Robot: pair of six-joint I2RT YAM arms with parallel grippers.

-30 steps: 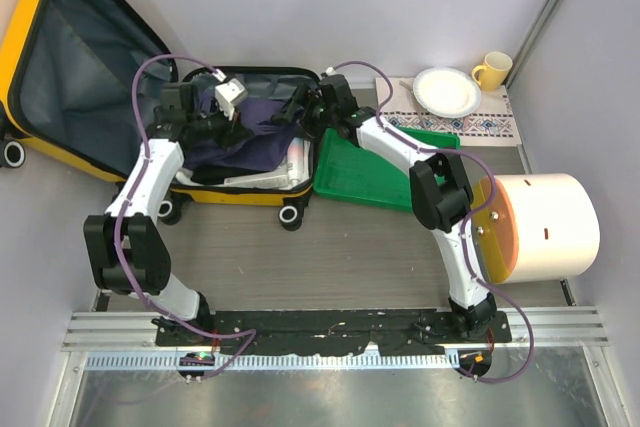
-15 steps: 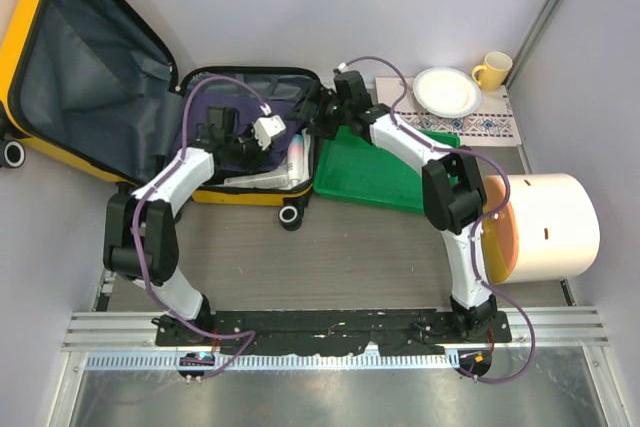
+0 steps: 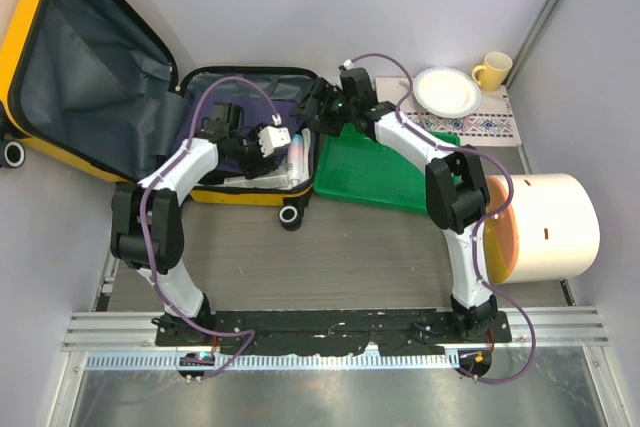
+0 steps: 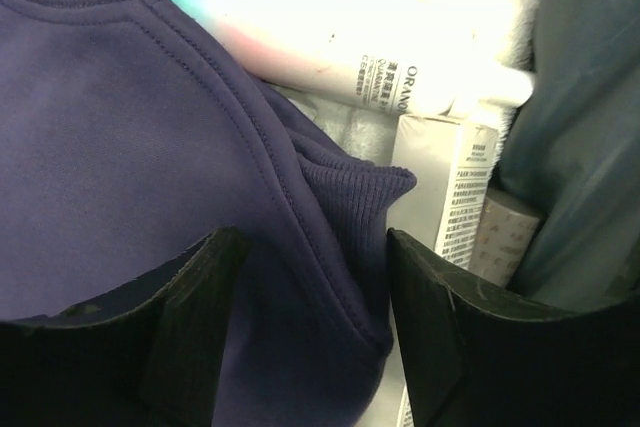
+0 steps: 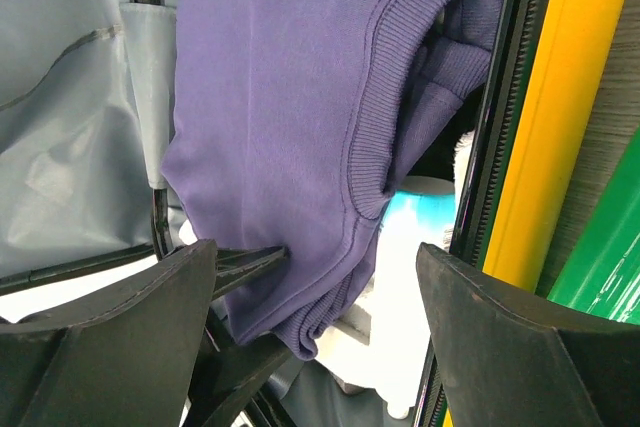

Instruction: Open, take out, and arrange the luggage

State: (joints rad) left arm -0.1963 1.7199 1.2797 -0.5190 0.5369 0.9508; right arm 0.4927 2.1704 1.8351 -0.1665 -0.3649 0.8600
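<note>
Standing open beneath both sets of fingers: luggage [image 3: 90, 67], lid back. Opening done. Unpacking apparently outstanding: purple sweatshirt [image 4: 120, 147], tube [image 4: 330, 37] and boxes [image 4: 445, 187] inside. Left fingers [image 4: 315, 287] parted, empty, astride the sweatshirt; right fingers [image 5: 315, 257] wide, empty, above it.

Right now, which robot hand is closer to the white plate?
Right. The right gripper is at the right edge of the luggage, left of the plate; the left gripper is farther left, inside the luggage.
</note>
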